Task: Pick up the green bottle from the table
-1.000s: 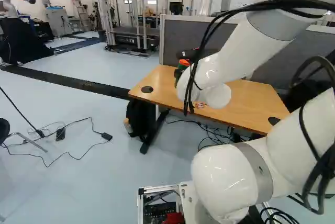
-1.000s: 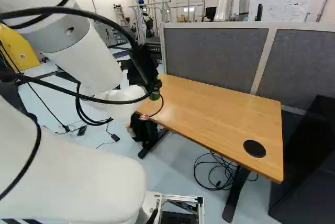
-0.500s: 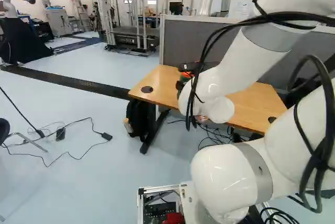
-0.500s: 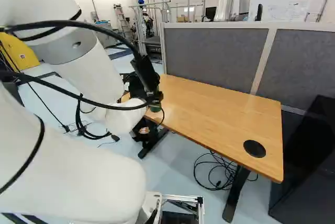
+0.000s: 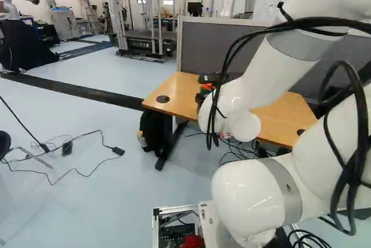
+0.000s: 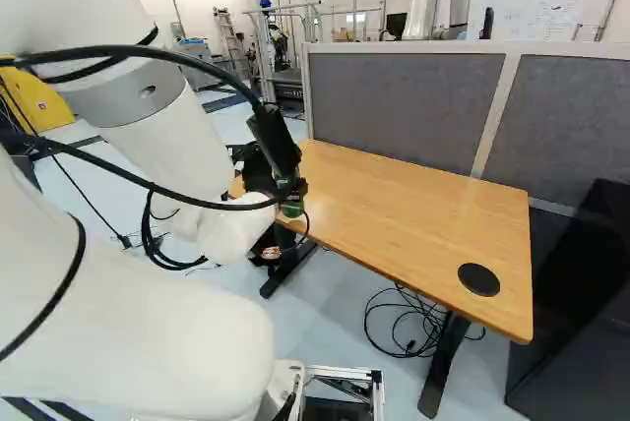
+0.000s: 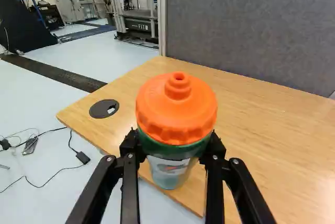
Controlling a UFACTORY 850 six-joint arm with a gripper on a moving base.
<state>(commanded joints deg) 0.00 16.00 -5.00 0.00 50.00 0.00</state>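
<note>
Out by the round black cable port (image 7: pixel 104 109), our landmark, we begin, and look what sits just along from it: the green bottle (image 7: pixel 170 170), over the near edge of the tabletop (image 7: pixel 272 124), roughly upright! And it's taken, folks: the gripper (image 7: pixel 172 148) is clamped on it, one finger (image 7: pixel 131 148) on the port side, the other (image 7: pixel 213 148) on the side away from the port. Whether the base touches wood or hangs just clear, I cannot tell.

What a place to grab it, too! That green collar, tucked under the orange lid (image 7: pixel 178 114), should be the stiffest ring on the whole thing, and the wider lid makes a ledge; should the bottle slide, that ledge ought to catch. Below, the cloudy body looks like smooth plastic, likely with some give, a bit slippery if squeezed lower down. Fragile? I'd say no, it looks a tough customer. Light if empty, heftier if full, and the fill can't be read from here. Held so high, a loaded body may swing, so an easy start, please! The little spout up top would be a poor handle, and twisting could work the lid loose.

Farthest across from the port stands the grey partition (image 7: pixel 251 25); straight up, then, is the move I'd call.
</note>
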